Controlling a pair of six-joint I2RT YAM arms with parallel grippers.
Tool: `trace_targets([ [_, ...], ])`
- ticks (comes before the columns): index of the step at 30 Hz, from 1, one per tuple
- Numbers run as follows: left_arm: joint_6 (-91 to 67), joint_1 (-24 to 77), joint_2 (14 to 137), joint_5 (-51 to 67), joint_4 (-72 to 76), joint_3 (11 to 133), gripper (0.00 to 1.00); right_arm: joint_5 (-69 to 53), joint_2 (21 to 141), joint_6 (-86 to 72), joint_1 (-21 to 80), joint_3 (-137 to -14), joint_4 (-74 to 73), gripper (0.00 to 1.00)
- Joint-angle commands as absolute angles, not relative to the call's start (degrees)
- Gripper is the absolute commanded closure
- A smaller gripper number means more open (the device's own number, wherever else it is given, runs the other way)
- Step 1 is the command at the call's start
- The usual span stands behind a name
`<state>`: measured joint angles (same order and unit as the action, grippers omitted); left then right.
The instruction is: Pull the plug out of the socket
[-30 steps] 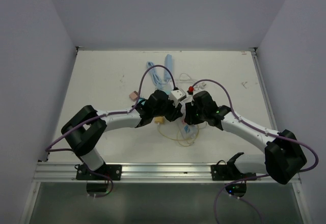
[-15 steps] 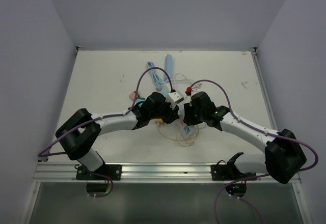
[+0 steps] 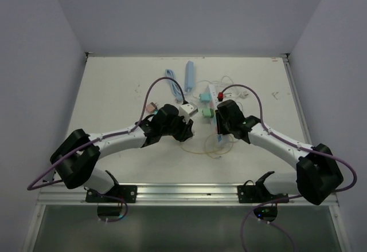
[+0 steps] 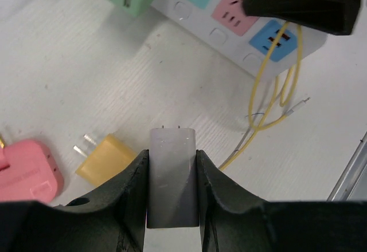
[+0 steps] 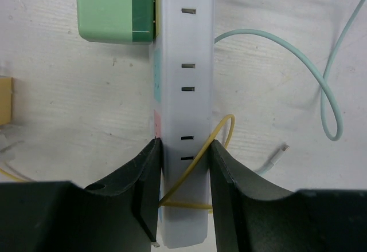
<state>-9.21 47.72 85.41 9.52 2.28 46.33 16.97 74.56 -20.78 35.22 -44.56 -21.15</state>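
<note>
My left gripper is shut on a white plug, whose two prongs stick out at its far end. The plug hangs free, clear of the socket, a long white power strip with pastel outlets. My right gripper is shut on the near end of that socket, and a yellow cable is caught across it between the fingers. In the top view the socket runs front to back just right of the left gripper, with the right gripper over it.
A green plug still sits in the socket's side, with a teal one behind it. A yellow plug and a pink plug lie loose on the table. A pale green cable curls to the right, and light-blue cables lie at the back.
My left gripper has drawn back to the left with the white plug, and plug and socket have come apart. The right gripper has shifted slightly back, and the socket's green plugs now show.
</note>
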Motion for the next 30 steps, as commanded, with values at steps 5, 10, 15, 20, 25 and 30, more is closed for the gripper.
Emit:
trace_targets([
  [5,-24.5,35.6,83.4,13.8,8.8,38.4,0.82,9.6,69.9,-21.7,35.1,-41.5,-21.0,1.00],
  [10,-28.9,33.2,84.5,14.1,9.2,37.6,0.59,5.6,67.8,-23.8,35.1,-40.3,-17.5,1.00],
  [15,-34.9,31.3,82.5,14.3,9.1,38.1,0.25,4.7,67.0,-25.0,35.1,-38.9,-15.5,1.00],
  [20,-41.6,30.6,81.1,14.4,6.9,42.1,0.13,4.0,65.8,-26.7,35.1,-37.7,-13.5,1.00],
  [25,-49.1,30.6,81.8,16.1,7.5,45.4,0.12,3.9,65.1,-28.6,35.2,-36.7,-11.5,1.00],
  [30,-53.4,31.3,85.8,18.1,9.1,49.1,0.11,3.9,63.9,-30.1,35.2,-35.2,-9.6,1.00],
])
